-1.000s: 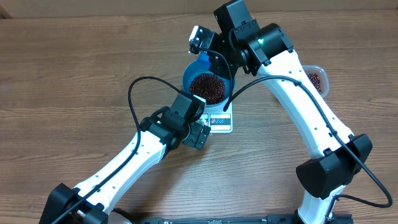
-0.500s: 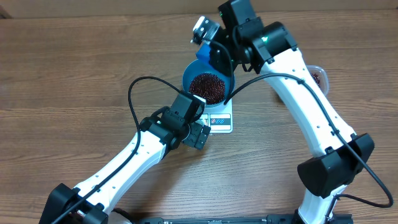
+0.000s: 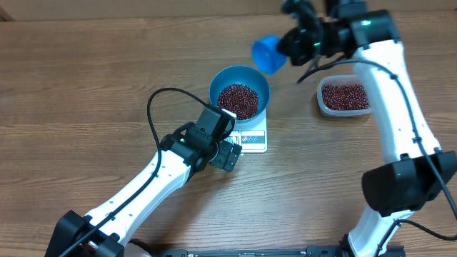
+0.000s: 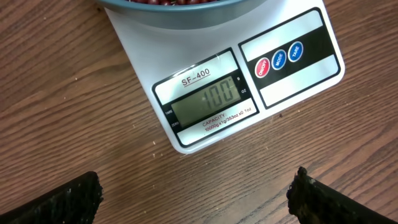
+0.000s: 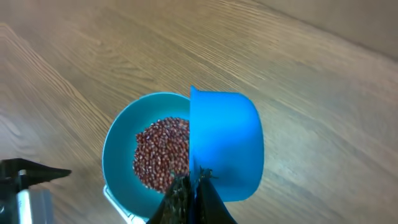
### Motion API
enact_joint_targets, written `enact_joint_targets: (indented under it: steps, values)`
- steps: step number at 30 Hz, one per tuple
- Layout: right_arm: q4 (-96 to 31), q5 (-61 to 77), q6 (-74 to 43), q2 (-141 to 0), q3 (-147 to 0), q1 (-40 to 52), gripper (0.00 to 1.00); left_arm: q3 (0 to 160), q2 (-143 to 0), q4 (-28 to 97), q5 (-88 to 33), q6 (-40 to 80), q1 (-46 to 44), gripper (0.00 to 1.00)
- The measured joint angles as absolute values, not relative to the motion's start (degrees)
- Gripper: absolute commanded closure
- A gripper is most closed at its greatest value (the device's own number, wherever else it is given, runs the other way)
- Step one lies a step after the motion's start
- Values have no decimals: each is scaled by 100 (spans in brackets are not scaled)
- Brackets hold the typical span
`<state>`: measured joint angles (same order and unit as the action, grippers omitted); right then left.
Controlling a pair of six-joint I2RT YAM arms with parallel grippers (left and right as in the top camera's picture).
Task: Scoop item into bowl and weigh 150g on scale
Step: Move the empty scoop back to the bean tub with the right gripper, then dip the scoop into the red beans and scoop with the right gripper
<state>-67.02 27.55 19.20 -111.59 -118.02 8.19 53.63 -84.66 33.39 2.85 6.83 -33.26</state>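
Observation:
The blue bowl (image 3: pixel 258 80) stands on the white scale (image 3: pixel 253 138) and holds a heap of dark red-brown beans (image 3: pixel 238 100). In the left wrist view the scale (image 4: pixel 143 43) shows 100 on its display (image 4: pixel 208 104), with the bowl's underside (image 4: pixel 180 15) at the top edge. My left gripper (image 4: pixel 193 199) hovers open over bare wood just in front of the scale. My right gripper (image 3: pixel 289 44) is shut on the handle of a small blue scoop (image 3: pixel 268 53), up and to the right of the bowl. In the right wrist view the scoop (image 5: pixel 227 146) hangs in the air, hiding the right part of the bowl (image 5: pixel 118 149).
A clear plastic tub (image 3: pixel 345 96) with more beans sits on the wooden table to the right of the bowl, under my right arm. My left arm lies across the table's front left, its black cable arching above it.
My right arm has swung from above the bowl's far rim out to the right, carrying the scoop clear of the bowl and uncovering the tub. The left arm has not moved.

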Motion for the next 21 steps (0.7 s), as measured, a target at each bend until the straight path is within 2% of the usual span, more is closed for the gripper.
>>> enact_joint_targets:
  steps: [4, 10, 21]
  values:
    - [-7183, 2821, 1844, -11159, -11804, 222, 96, 5363, -8466, 3339, 285, 683, -3326, 0]
    - [-7719, 2091, 1800, -11159, -11804, -519, 96, 5363, -8466, 3339, 285, 683, -3326, 0]
    - [-7789, 390, 1802, -11159, -11367, -596, 96, 5363, -8466, 3339, 285, 683, -3326, 0]
